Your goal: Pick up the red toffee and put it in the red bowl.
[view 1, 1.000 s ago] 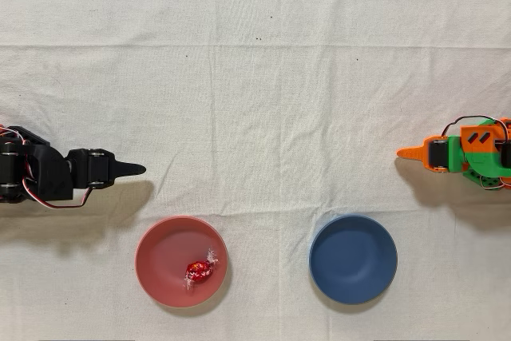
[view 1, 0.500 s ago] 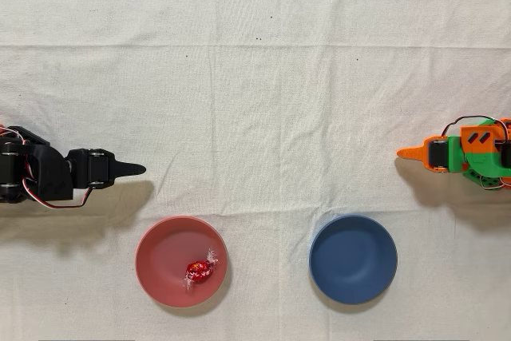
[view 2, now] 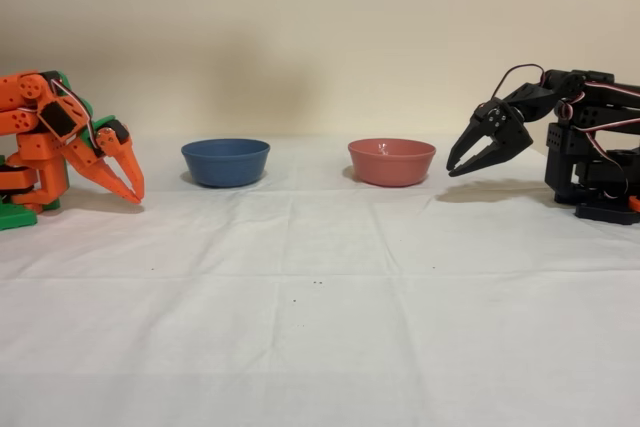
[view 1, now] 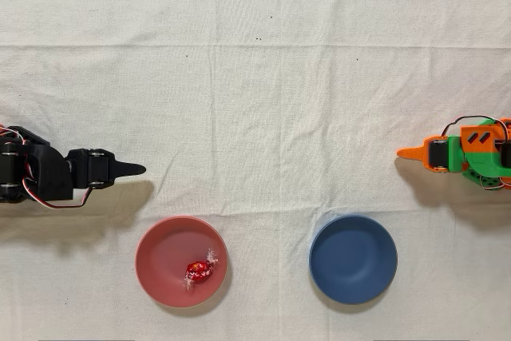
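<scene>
Overhead view: the red toffee, a small ball of shiny red foil with pale twisted wrapper ends, lies inside the red bowl, right of the bowl's centre. That matte salmon-red bowl sits on the white cloth-covered surface, well apart from the blue bowl of like size beside it. My gripper hangs empty in the fixed view, just right of the red bowl and clear of the cloth, tips pointing down with no gap between them. Across the surface, the orange arm stands idle.
</scene>
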Robot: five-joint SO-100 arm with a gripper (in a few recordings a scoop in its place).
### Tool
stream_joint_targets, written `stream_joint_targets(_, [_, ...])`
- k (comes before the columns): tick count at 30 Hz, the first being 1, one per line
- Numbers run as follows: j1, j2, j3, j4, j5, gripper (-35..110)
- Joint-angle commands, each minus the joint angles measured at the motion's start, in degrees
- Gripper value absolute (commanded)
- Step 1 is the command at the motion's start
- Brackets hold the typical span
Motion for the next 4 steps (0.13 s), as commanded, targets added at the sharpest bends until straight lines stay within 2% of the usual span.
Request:
stream_joint_targets(1, [0.88,0.62,1.14,0.18,-0.79,1])
stream_joint_targets(4, [0.88,0.62,1.14,0.18,-0.79,1])
